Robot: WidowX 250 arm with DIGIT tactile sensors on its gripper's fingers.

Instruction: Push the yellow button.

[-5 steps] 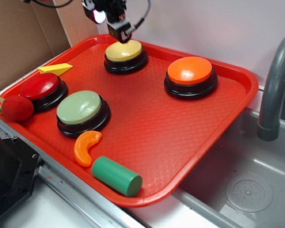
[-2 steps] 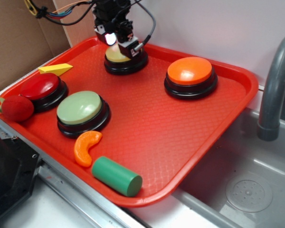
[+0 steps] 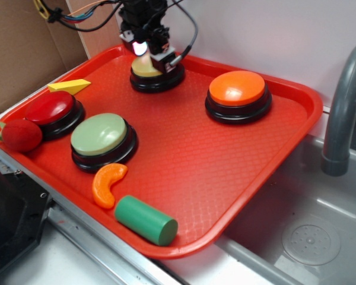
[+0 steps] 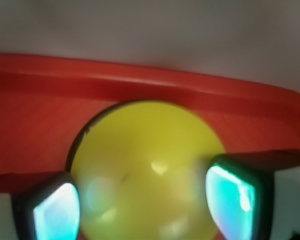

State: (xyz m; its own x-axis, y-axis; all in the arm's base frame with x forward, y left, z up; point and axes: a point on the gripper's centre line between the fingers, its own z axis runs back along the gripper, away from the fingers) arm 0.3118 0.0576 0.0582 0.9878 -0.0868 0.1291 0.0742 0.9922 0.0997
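Observation:
The yellow button (image 3: 142, 69) stands on its black ring at the back of the red tray (image 3: 308, 101). My gripper (image 3: 152, 57) is down on top of the dome and covers most of it in the exterior view. In the wrist view the yellow button (image 4: 145, 150) fills the middle of the frame. The gripper (image 4: 145, 205) is open, with its left finger (image 4: 57, 212) and right finger (image 4: 232, 195) at the dome's two sides. Nothing is held.
On the tray also sit an orange button (image 3: 237, 88), a pale green button (image 3: 99, 134), a red button (image 3: 49, 107), a yellow wedge (image 3: 69, 86), a red ball (image 3: 21, 135), an orange crescent (image 3: 108, 183) and a green cylinder (image 3: 145, 219). A grey faucet (image 3: 344, 107) rises at the right.
The gripper has come down from above the yellow button's back edge onto its dome, hiding most of it. Since 0.4 s ago it has barely moved.

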